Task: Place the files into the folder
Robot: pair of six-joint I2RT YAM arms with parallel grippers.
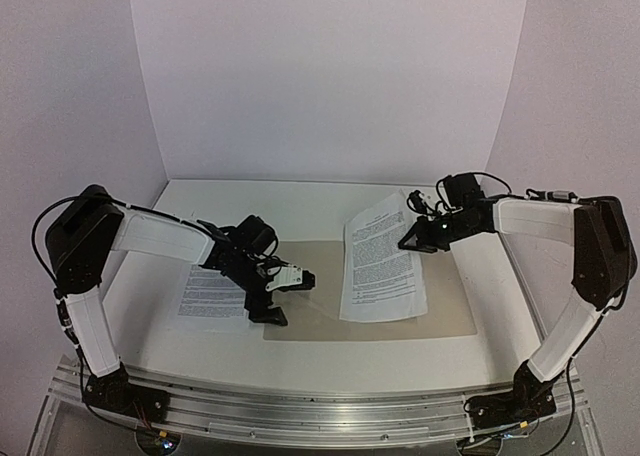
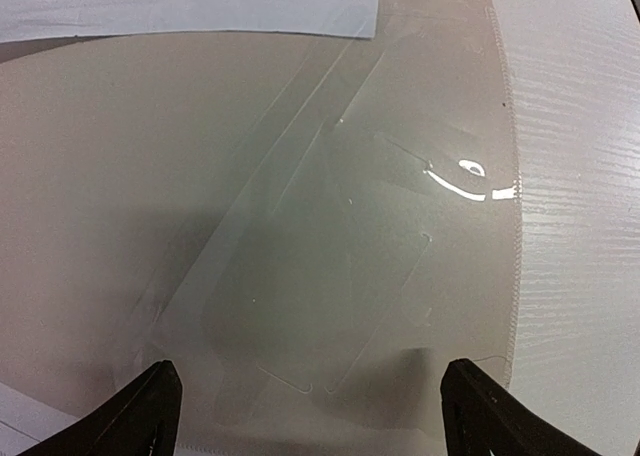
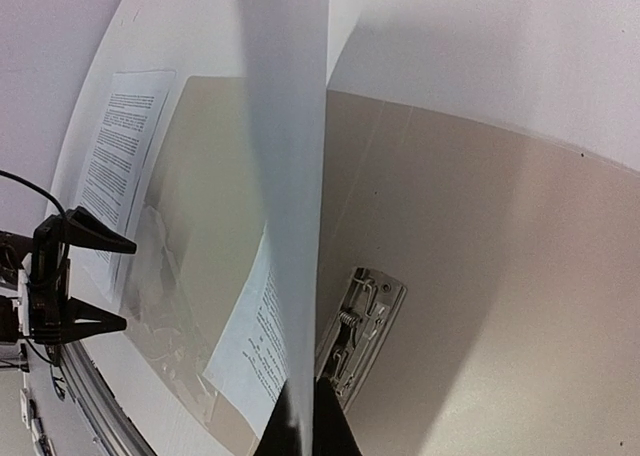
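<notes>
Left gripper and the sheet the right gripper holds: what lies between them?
Only the beige inside of the open folder with its clear plastic pocket; the left wrist view shows it.

Folder (image 1: 450, 296): matt beige card, carrying a clear, glossy plastic sleeve (image 2: 400, 236) with bright glare and a shiny metal clip (image 3: 362, 316). Files (image 1: 383, 261): thin, matt white printed paper. Counter (image 2: 590, 176): white, finely grained wood-look surface. Left tool (image 2: 310, 371): matt black fingers.

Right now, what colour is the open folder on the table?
The folder is plain beige-tan, clearest in the top external view.
</notes>
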